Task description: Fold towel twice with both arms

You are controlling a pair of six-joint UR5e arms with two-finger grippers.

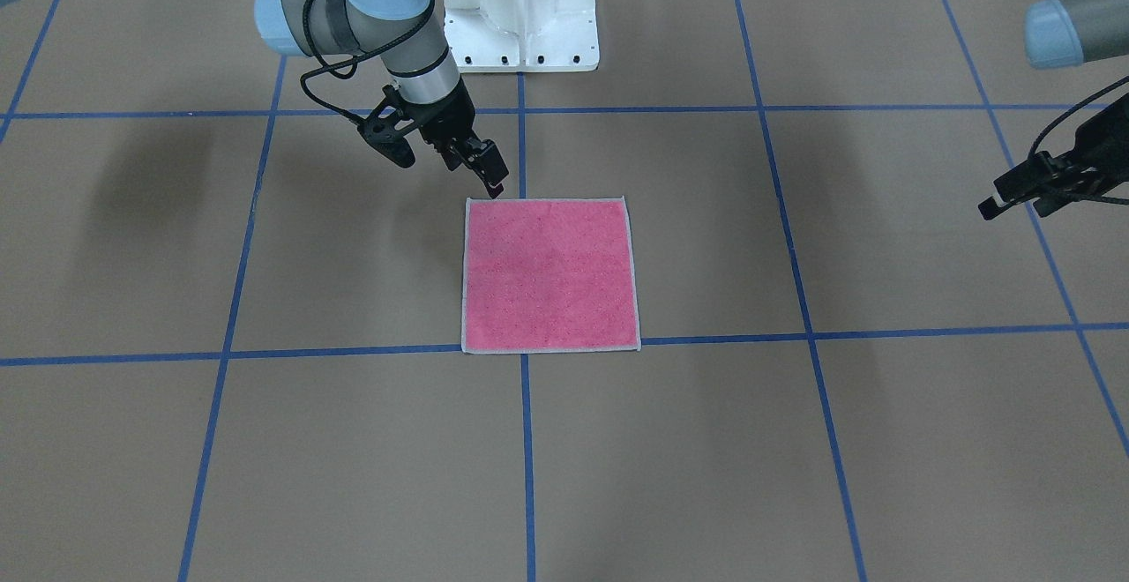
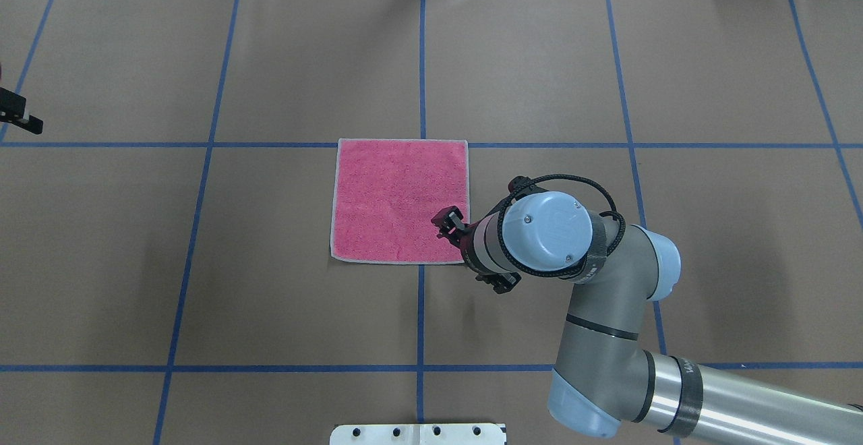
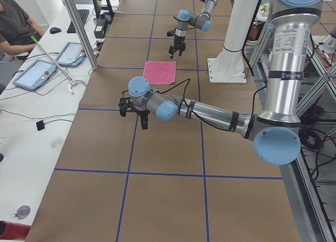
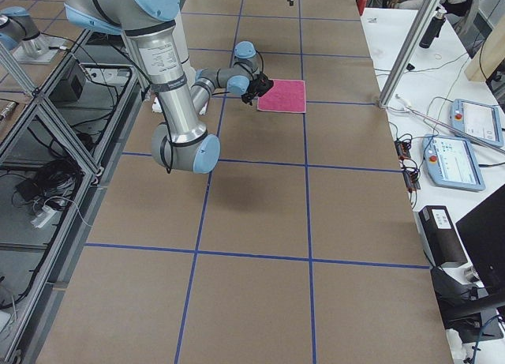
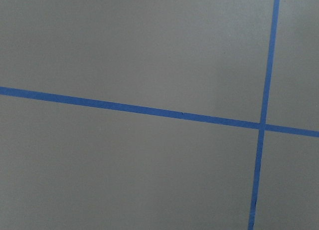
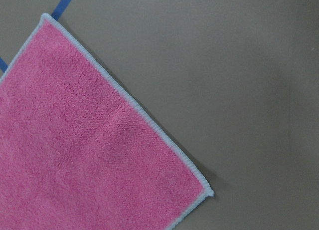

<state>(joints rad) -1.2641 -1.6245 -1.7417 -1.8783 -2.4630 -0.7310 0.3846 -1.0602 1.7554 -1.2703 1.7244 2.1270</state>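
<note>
In the middle of the bench the towel lies flat and unfolded, pink face up, square to the blue tape lines. No fold has been made, so this looks like the approach to the first one.

The right tool hangs just over the towel's corner nearest the robot on its right side. It holds nothing, since every edge lies down, and its jaws stand fully apart. The left tool is well away toward the bench's end, apparently spread open and empty. Its wrist camera sees only bare brown surface and tape.

The next move likely calls for the left arm to come in to the matching corner, so both can pinch and lift one edge together.

The cloth is nubby terry, soft and limp, with a pale stitched border forming a slightly raised rim. That rim should give the jaws something to catch. The bench covering looks like smooth matte paper.
</note>
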